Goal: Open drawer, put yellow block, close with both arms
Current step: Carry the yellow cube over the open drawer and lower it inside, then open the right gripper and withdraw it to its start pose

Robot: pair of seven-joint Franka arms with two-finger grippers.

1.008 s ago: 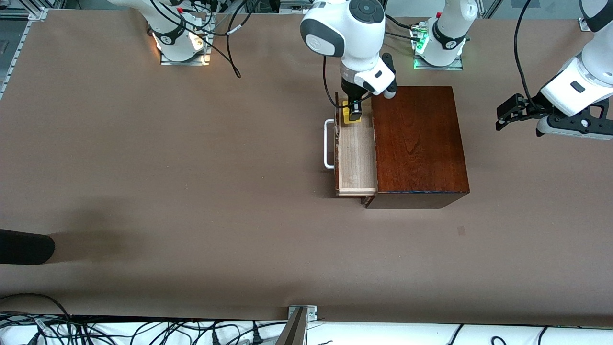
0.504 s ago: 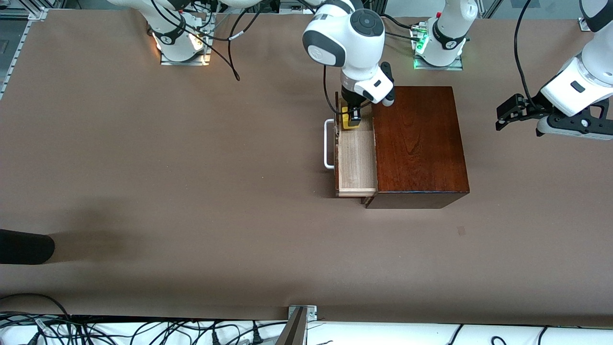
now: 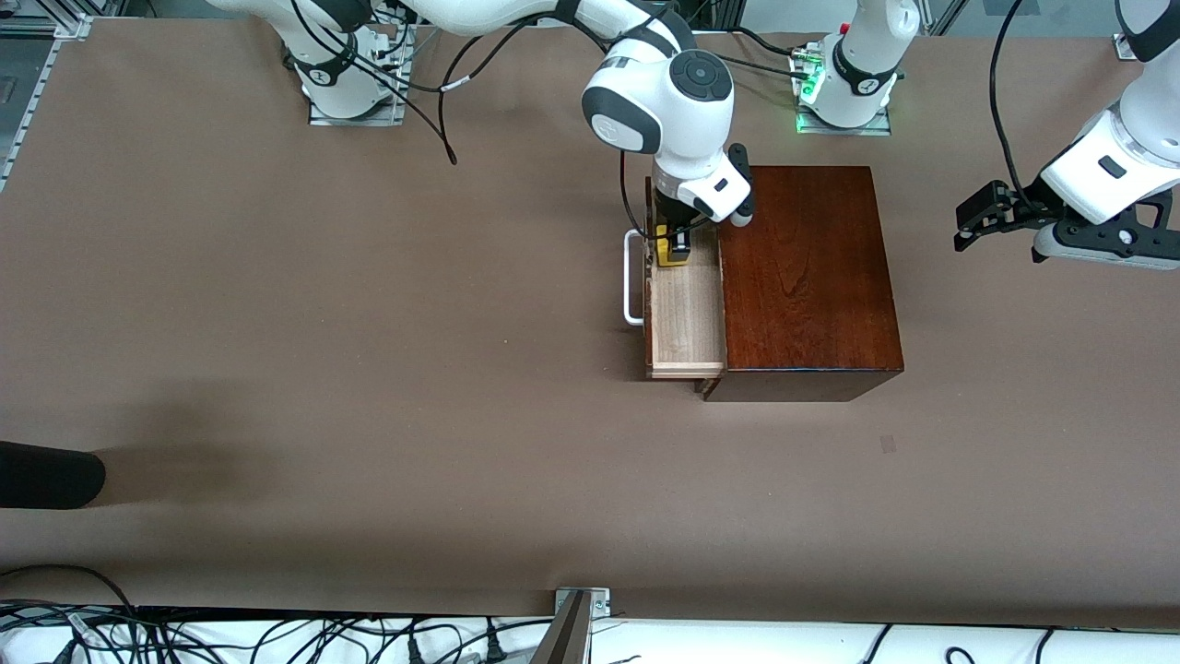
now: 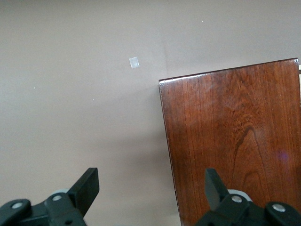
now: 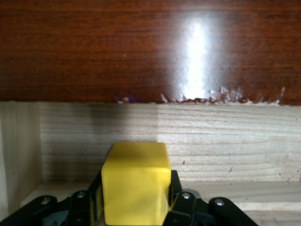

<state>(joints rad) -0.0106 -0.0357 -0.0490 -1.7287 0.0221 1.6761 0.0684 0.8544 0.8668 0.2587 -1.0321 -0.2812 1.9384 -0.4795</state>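
Right hand [image 3: 679, 242], upper centre of the front view, closed on the block [image 3: 672, 251] and lowered into the open drawer [image 3: 684, 318], at the drawer's upper end in that view. In the right wrist view the block [image 5: 136, 182] sits between the two black fingers [image 5: 182, 203], just above the pale drawer floor, with the light-wood drawer wall and the glossy dark box face above it in the frame. Left hand [image 3: 979, 216], at the right edge of the front view, waits open over bare counter [image 3: 369, 369] beside the box [image 3: 807, 277].

Block: a small bright yellow cube with smooth flat faces and slightly rounded edges, about as wide as the hand. It is judged light, rigid and not fragile; its smooth faces could slip, so two opposite flat faces are the proper hold.

Drawer: pale wood tray with dark brown front and white bar handle [image 3: 631, 277], pulled out of a reddish-brown box. It is judged stiff and sliding; the handle or the flat front is the place to push it shut.
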